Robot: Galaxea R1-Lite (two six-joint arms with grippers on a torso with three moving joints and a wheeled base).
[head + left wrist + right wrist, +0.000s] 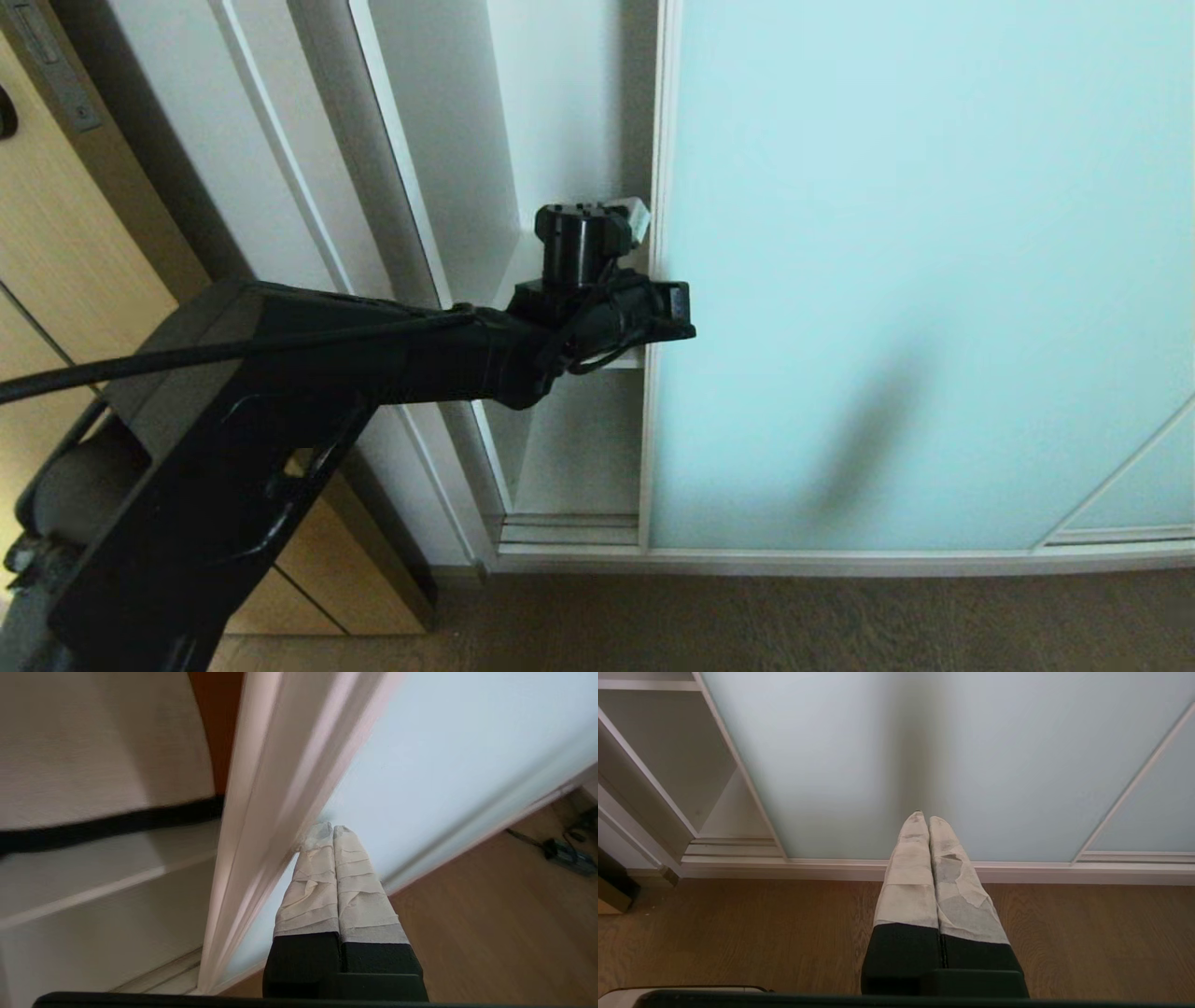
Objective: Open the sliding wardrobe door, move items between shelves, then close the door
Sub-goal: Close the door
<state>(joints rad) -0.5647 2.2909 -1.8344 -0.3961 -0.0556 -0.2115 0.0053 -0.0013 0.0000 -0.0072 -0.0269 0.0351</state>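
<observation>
sliding wardrobe door (pixel 924 280), frosted pale blue, filling the right of the head view, with its slim frame edge (pixel 656 280) running vertically and a narrow gap of wardrobe interior open to that edge's left. long axis of the edge upright, top to floor track. left gripper (pixel 327 829) pressed closed, taped fingers (pixel 355 882) together, nothing held, tips right at the line where frame meets glass, seemingly touching the frame on its glass side. reaching in from the robot's left, with the door panel stretching away to the right of the tips. clearly the nearer arm. right gripper (pixel 923 817) likewise closed and empty, hanging low over the wood floor (pixel 738 933), pointed at the middle of the glass, short of it and well apart from the edge. probably still in the closing step: gap narrow, only a strip of white shelf (pixel 485 280) showing, plus a sliver of cushion (pixel 93 746) with black piping inside through the left wrist view. next push likely sideways against the frame edge toward the left, across the upright axis; some risk of tips skidding on smooth glass rather than catching the frame.
</observation>
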